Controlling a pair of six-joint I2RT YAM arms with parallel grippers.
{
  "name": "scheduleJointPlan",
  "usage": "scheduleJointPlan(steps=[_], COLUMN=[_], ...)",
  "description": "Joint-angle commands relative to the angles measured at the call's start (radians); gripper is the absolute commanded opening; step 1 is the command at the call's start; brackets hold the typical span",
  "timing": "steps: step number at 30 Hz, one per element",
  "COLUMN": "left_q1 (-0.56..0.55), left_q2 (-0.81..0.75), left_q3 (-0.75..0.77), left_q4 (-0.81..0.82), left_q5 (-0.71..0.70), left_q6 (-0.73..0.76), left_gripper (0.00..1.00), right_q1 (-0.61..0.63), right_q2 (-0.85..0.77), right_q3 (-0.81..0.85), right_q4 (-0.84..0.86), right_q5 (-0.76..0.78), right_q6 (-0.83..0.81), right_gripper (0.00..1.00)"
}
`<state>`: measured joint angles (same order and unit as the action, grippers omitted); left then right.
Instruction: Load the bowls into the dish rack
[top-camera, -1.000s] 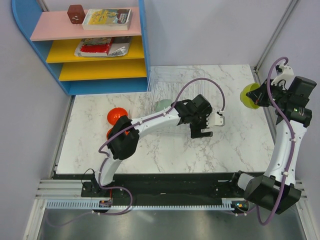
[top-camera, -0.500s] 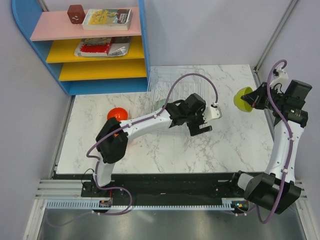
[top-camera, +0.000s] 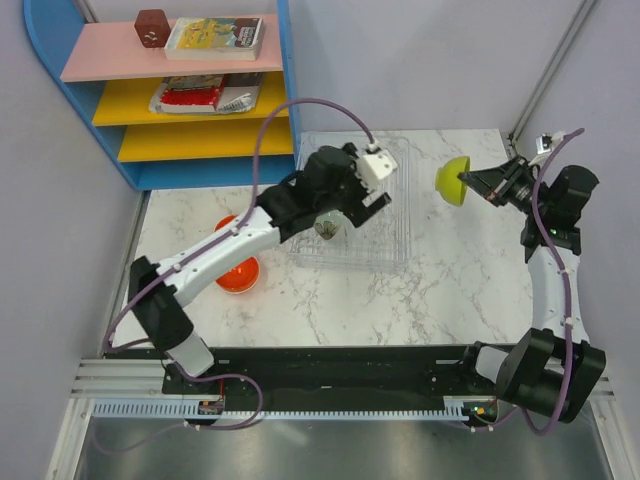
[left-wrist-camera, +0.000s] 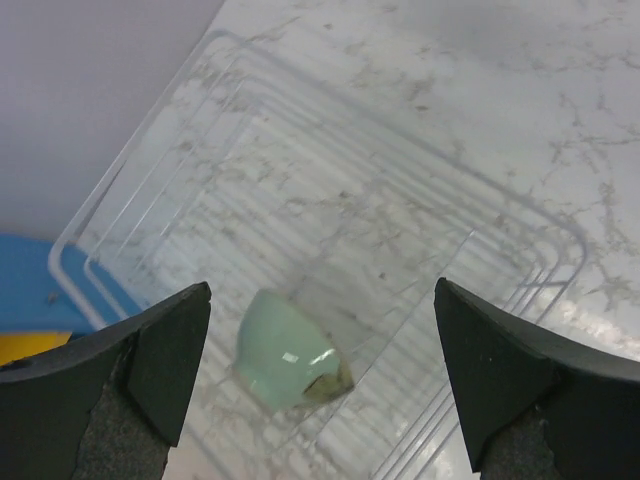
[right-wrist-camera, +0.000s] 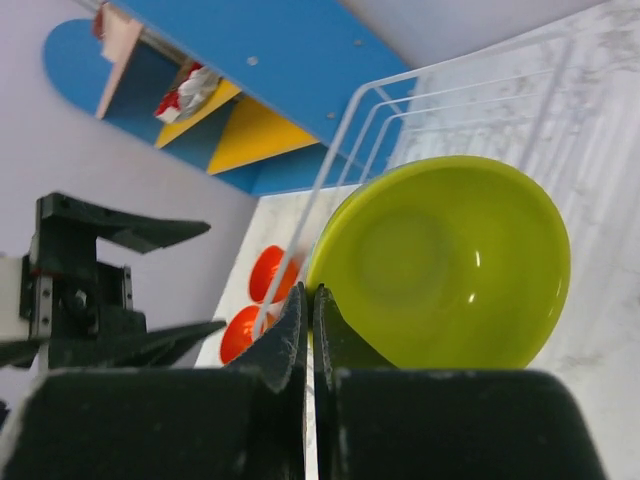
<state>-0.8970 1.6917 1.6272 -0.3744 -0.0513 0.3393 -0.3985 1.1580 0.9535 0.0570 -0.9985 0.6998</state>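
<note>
The dish rack (top-camera: 398, 246) of thin white wire lies at the back middle of the marble table. A pale green bowl (top-camera: 327, 228) lies tilted on its side in the rack, also in the left wrist view (left-wrist-camera: 288, 350). My left gripper (top-camera: 364, 203) is open and empty above the rack (left-wrist-camera: 520, 215), the bowl below and between its fingers (left-wrist-camera: 322, 298). My right gripper (top-camera: 478, 183) is shut on the rim of a yellow-green bowl (top-camera: 451, 181) and holds it in the air just right of the rack. The bowl (right-wrist-camera: 450, 260) is on edge, pinched at its right rim.
Two orange bowls (right-wrist-camera: 270, 272) (right-wrist-camera: 243, 332) sit on the table left of the rack; in the top view the nearer one (top-camera: 237, 273) is partly under the left arm. A blue shelf unit (top-camera: 180, 85) with books stands at the back left. Walls close in on both sides.
My left arm has swung from the table's middle back and left over the rack. My right gripper has carried the yellow-green bowl left toward the rack and turned it on edge.
</note>
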Motion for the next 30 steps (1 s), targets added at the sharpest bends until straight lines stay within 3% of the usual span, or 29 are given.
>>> scheduleJointPlan(steps=[1, 5, 13, 19, 25, 30], left_q1=[0.146, 0.276, 0.428, 0.497, 0.524, 0.533], left_q2=[-0.191, -0.308, -0.496, -0.569, -0.616, -0.63], left_q3=[-0.124, -0.248, -0.394, -0.46, -0.504, -0.521], left_q4=[-0.036, -0.101, -0.196, -0.215, -0.23, -0.228], left_q5=[0.029, 0.157, 0.284, 0.315, 0.323, 0.32], left_q6=[-0.059, -0.02, 0.023, 0.026, 0.03, 0.029], left_gripper=[1.0, 1.0, 1.0, 1.0, 1.0, 1.0], right_q1=[0.111, 0.277, 0.44, 0.481, 0.497, 0.501], right_q2=[0.028, 0.101, 0.278, 0.388, 0.523, 0.54], right_q3=[-0.027, -0.036, -0.062, -0.067, -0.076, -0.137], right_q4=[0.44, 0.541, 0.719, 0.84, 1.082, 1.129], right_q5=[-0.025, 0.052, 0.092, 0.064, 0.041, 0.072], right_q6=[0.265, 0.309, 0.377, 0.418, 0.572, 0.607], right_gripper=[0.0, 0.0, 0.0, 0.0, 0.0, 0.0])
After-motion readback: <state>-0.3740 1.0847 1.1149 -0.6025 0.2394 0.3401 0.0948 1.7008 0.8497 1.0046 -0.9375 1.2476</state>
